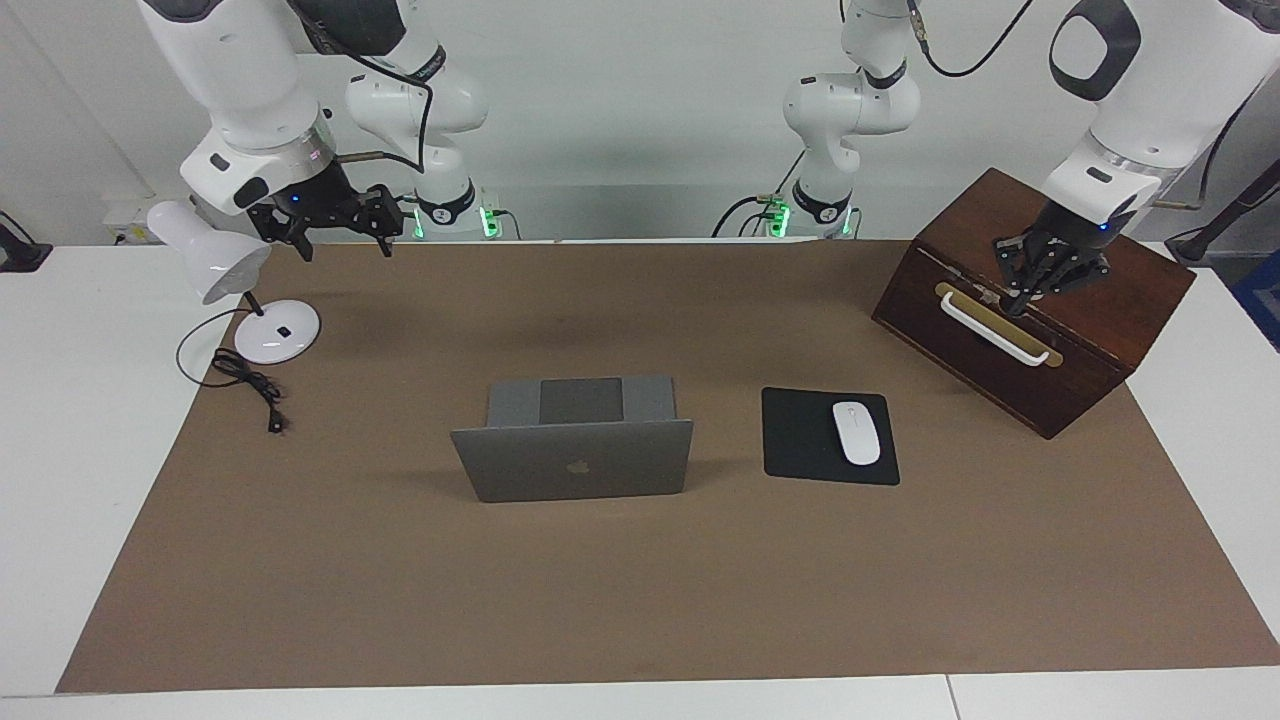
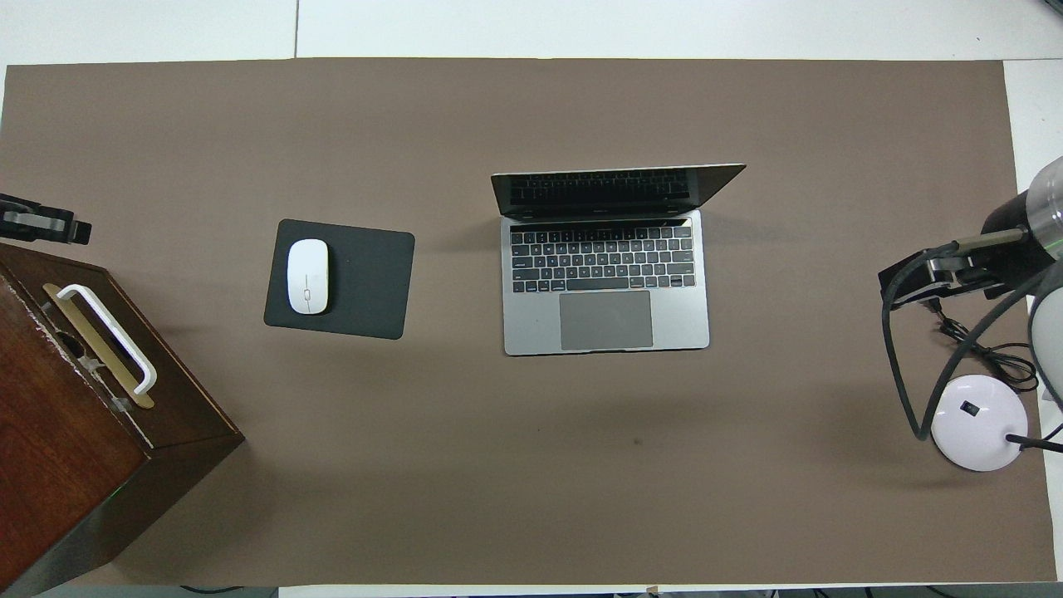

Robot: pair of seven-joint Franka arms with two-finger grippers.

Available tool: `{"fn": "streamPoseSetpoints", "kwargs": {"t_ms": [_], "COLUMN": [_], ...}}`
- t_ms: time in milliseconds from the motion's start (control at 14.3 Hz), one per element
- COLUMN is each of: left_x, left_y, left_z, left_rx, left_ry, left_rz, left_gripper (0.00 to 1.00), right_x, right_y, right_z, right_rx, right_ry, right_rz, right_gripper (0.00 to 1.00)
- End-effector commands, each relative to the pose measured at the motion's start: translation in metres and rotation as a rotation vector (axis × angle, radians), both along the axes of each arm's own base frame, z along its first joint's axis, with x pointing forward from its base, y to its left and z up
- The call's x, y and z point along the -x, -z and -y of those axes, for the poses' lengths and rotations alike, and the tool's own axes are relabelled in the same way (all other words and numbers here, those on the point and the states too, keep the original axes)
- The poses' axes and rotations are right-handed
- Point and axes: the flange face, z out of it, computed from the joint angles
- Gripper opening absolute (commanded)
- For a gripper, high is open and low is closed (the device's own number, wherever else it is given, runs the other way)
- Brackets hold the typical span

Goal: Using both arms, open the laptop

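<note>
Laptop [image 1: 572,460] stands open already: stiff, slick, hinged metal, probably best held by lid edge. Left gripper [image 1: 1040,280] closed over wooden box [image 1: 1060,330]; right gripper [image 1: 335,225] spread empty, near lamp [image 1: 215,262].

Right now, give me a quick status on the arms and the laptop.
Left end effector shut, over wooden box. Right end effector up beside desk lamp. Laptop open, untouched. Nothing in the way.
</note>
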Motion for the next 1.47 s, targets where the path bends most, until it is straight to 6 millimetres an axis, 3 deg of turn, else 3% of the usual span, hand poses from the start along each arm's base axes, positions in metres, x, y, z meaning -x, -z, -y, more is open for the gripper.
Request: {"fn": "streamPoseSetpoints", "kwargs": {"t_ms": [0, 279, 559, 628, 698, 908, 1397], "left_x": [0.006, 0.024, 0.027, 0.029, 0.029, 0.031, 0.026], "left_y": [-0.009, -0.017, -0.018, -0.015, -0.016, -0.014, -0.014], "left_z": [-0.005, -0.003, -0.003, -0.003, -0.003, -0.015, -0.009], "left_rx": [-0.053, -0.056, -0.055, -0.054, -0.054, -0.049, -0.048], "left_ry": [0.012, -0.010, -0.141, -0.145, -0.150, -0.174, -0.165], "left_rz": [-0.035, -0.091, -0.088, -0.088, -0.088, -0.081, -0.038], "left_gripper": [0.00, 0.00, 0.00, 0.21, 0.99, 1.00, 1.00], "right_x": [0.006, 0.005, 0.003, 0.003, 0.003, 0.002, 0.003], "right_y": [0.000, 0.000, -0.003, -0.003, -0.003, -0.003, -0.006], "right_z": [0.001, 0.001, 0.003, 0.002, 0.002, 0.000, 0.001], "right_rx": [-0.025, -0.025, -0.023, -0.025, -0.025, -0.027, -0.032], "right_ry": [0.018, 0.022, 0.024, 0.022, 0.021, 0.018, 0.023], "right_rz": [-0.010, -0.008, 0.001, 0.003, 0.004, 0.007, 0.016], "right_gripper": [1.00, 1.00, 1.00, 1.00, 1.00, 1.00, 1.00]}}
